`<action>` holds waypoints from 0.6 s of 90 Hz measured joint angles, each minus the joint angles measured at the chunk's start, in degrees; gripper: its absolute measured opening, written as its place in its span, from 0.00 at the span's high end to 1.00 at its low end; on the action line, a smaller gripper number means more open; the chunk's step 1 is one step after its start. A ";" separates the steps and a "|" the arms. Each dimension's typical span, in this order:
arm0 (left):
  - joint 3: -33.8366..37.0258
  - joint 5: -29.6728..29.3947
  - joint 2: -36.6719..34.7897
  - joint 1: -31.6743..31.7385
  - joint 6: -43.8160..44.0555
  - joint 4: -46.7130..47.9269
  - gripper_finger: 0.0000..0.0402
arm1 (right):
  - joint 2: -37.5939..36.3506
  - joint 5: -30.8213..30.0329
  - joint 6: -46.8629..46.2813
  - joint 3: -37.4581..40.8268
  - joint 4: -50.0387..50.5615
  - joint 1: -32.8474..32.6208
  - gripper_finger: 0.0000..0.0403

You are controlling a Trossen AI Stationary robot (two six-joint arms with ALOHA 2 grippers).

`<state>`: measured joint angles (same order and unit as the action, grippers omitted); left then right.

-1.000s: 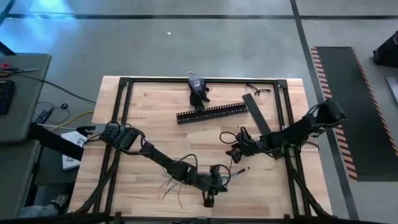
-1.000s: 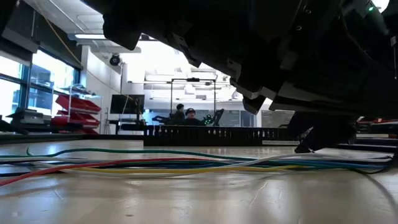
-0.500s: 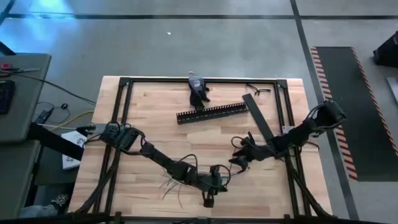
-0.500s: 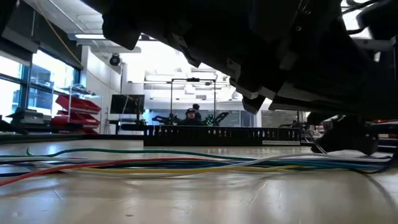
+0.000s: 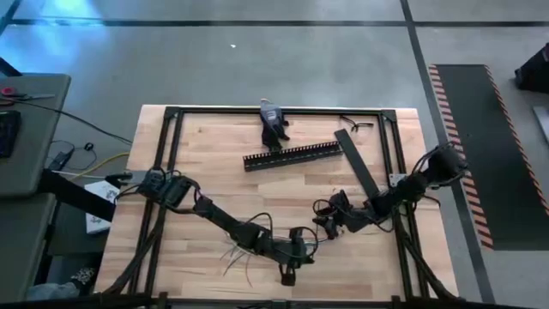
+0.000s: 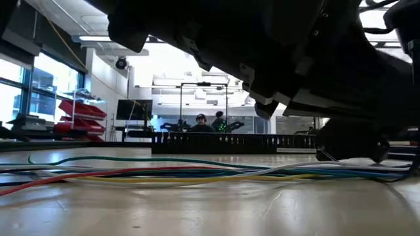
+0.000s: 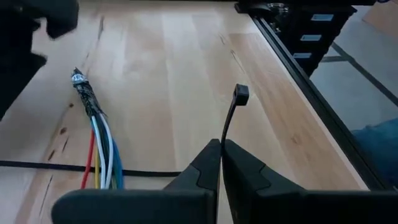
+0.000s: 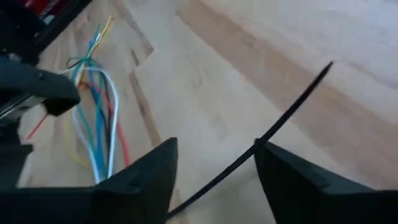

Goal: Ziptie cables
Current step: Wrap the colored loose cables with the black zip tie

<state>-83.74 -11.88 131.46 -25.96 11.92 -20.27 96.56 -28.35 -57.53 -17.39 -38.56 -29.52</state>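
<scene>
While pinching a ziptie [image 7: 227, 122] (fingers together), left gripper [image 7: 221, 149].

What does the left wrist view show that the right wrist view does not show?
Only the left wrist view shows the left gripper shut on a zip tie, with its head up, and the taped end of the cables. Only the right wrist view shows the right gripper open, the tie's tail between its fingers. Both show the cables and the table.
</scene>
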 joint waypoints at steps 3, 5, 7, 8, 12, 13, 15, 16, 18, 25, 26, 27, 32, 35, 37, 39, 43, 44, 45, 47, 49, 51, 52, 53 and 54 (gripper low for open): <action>0.00 0.02 0.00 0.00 0.00 0.06 1.00 | 0.11 0.04 1.00 0.00 -0.14 0.00 0.62; 0.00 0.02 0.00 0.00 0.00 0.13 1.00 | 0.15 0.10 1.59 0.00 -0.15 0.00 0.65; 0.00 0.03 0.00 0.00 0.01 0.16 1.00 | 0.15 0.14 2.27 0.03 -0.11 0.02 0.67; 0.00 0.04 0.00 0.00 0.02 0.18 1.00 | 0.15 0.15 2.55 0.04 -0.10 0.01 0.68; 0.00 0.04 0.00 -0.01 0.04 0.39 1.00 | 0.15 0.48 3.60 0.06 -0.02 -0.14 0.73; 0.00 0.04 0.00 -0.02 0.04 0.45 1.00 | 0.15 0.55 3.88 0.08 -0.02 -0.18 0.75; 0.00 0.05 0.00 -0.01 0.04 0.57 1.00 | 0.15 0.67 4.38 0.09 -0.01 -0.23 0.77; 0.00 0.07 0.00 0.00 0.04 0.61 1.00 | 0.15 0.80 4.66 0.09 0.02 -0.24 0.78; 0.00 0.07 0.00 -0.01 0.04 0.63 1.00 | 0.15 1.04 5.18 0.09 0.09 -0.28 0.81; 0.00 0.15 0.00 -0.02 0.45 0.65 1.00 | 0.17 1.74 7.08 0.12 0.15 -0.61 0.89; 0.00 0.16 0.00 -0.02 0.57 0.66 1.00 | 0.17 1.78 7.31 0.15 0.16 -0.70 0.90; 0.00 0.17 0.00 -0.02 0.70 0.67 1.00 | 0.17 1.81 7.56 0.15 0.22 -0.79 0.92; 0.00 0.15 0.00 0.00 1.38 0.68 1.00 | 0.21 1.72 8.91 0.16 0.26 -1.32 0.97; 0.00 0.15 0.00 -0.02 1.50 0.70 1.00 | 0.24 1.32 9.64 0.20 0.24 -1.63 0.98; 0.00 0.14 0.00 -0.02 1.51 0.75 1.00 | 0.26 0.89 10.05 0.20 0.23 -1.86 0.99; 0.00 0.03 0.00 -0.02 1.56 0.76 1.00 | 0.26 0.35 10.28 0.20 0.26 -2.12 0.99; 0.00 -0.39 0.00 -0.02 2.10 0.65 1.00 | 0.27 -0.70 10.99 0.20 0.36 -2.62 0.99; 0.00 -0.50 0.00 -0.02 2.34 0.62 1.00 | 0.28 -0.97 11.30 0.20 0.35 -2.73 0.99; 0.00 -0.62 0.00 -0.02 2.56 0.58 1.00 | 0.28 -1.26 11.65 0.20 0.34 -2.82 0.99; 0.00 -0.80 0.00 -0.02 2.93 0.50 1.00 | 0.26 -1.82 12.85 0.20 0.24 -3.07 0.99; 0.00 -1.00 0.00 -0.02 3.31 0.34 1.00 | 0.18 -2.38 14.21 0.19 0.25 -3.36 1.00; 0.00 -1.25 0.00 -0.02 3.81 0.10 1.00 | 0.10 -2.98 15.63 0.06 0.55 -3.62 1.00; 0.00 -1.40 0.00 -0.02 4.08 0.02 1.00 | 0.08 -3.31 16.44 -0.08 0.79 -3.76 1.00; 0.00 -1.59 0.00 -0.02 4.36 -0.11 1.00 | 0.08 -3.67 17.34 -0.27 1.06 -3.92 1.00; 0.00 -1.78 0.00 -0.02 4.64 -0.25 1.00 | 0.08 -4.15 18.29 -0.47 1.14 -4.03 1.00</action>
<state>-83.74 -13.66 131.46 -25.98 16.57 -20.52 96.64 -32.50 -39.24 -17.85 -37.42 -33.54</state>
